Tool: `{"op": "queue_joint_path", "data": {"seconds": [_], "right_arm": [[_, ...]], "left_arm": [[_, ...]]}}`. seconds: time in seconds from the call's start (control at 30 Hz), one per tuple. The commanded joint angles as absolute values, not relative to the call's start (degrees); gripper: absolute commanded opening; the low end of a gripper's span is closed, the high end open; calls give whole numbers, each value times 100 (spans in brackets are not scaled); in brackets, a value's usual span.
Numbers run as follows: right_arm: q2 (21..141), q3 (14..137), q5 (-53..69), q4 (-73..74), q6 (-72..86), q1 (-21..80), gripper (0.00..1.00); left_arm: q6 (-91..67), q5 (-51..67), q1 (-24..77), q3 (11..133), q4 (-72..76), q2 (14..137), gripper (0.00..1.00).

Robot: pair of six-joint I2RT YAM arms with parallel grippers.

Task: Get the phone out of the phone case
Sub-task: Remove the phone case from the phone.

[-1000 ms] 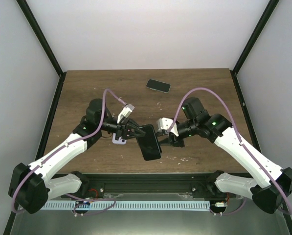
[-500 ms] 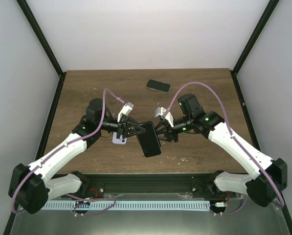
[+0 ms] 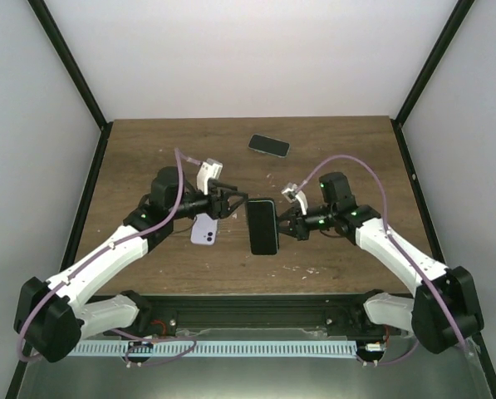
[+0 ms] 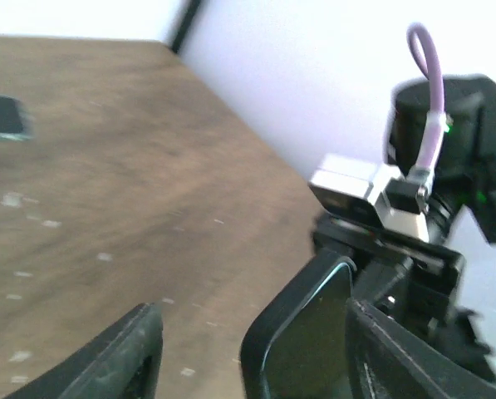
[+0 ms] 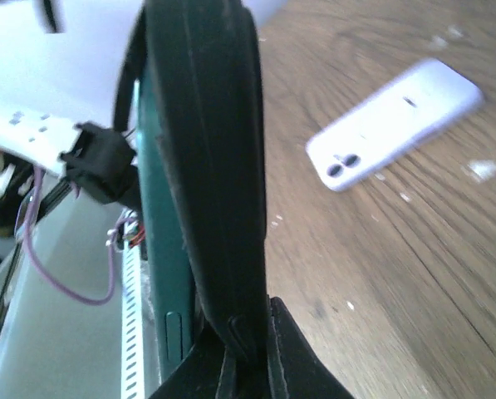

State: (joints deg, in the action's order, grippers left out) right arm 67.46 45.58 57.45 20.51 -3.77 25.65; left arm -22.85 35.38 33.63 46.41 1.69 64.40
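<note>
Right wrist view: the black phone case (image 5: 206,150) is seen pinched edge-on by the right pincer (image 5: 244,345), with a lilac phone (image 5: 393,120) lying flat on the surface (image 5: 447,274) beyond. The left wrist view and the top external view show the left pincer (image 4: 256,357) spread.

Nothing legible shows in any view. The black phone case (image 3: 263,226) and the lilac phone (image 3: 203,232) carry no marks that can be read.

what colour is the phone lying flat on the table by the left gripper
Pale lavender. The phone lies back side up, and the right wrist view shows it best.
</note>
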Motion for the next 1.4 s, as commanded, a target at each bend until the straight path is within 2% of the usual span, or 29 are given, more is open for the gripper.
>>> {"op": "queue_joint_path", "data": {"seconds": [0.0, 0.07, 0.2, 0.4, 0.6, 0.77, 1.1, 1.37], "right_arm": [[6966, 4025, 6094, 818, 745, 1930, 1], [7183, 3811, 5916, 652, 954, 1777, 1], [7775, 3838, 5245, 704, 1368, 1632, 1], [8393, 4082, 4294, 976, 2181, 1615, 1], [7887, 3824, 3119, 1453, 2732, 1611, 1], [7478, 3377, 3162, 1331, 3033, 1600, 1], [8375, 3469, 3239, 1234, 3066, 1256, 1], [8289, 3295, 3366, 945, 3023, 1144, 1]], "left_arm": [[-2323, 1339, 3340, 4874, 72, 6551, 62], [-2390, 807, 3338, 4842, -43, 6620, 63], [-2545, 504, 3604, 4663, -201, 6783, 62], [-2225, -633, 4915, 4643, -699, 7127, 56], [-2145, -1417, 5921, 4994, -1397, 7785, 53], [-2019, -1698, 6372, 5579, -1914, 8525, 54], [-1492, -2284, 6926, 6387, -2030, 9569, 54], [-812, -2479, 7197, 6741, -2053, 10308, 54]]}}
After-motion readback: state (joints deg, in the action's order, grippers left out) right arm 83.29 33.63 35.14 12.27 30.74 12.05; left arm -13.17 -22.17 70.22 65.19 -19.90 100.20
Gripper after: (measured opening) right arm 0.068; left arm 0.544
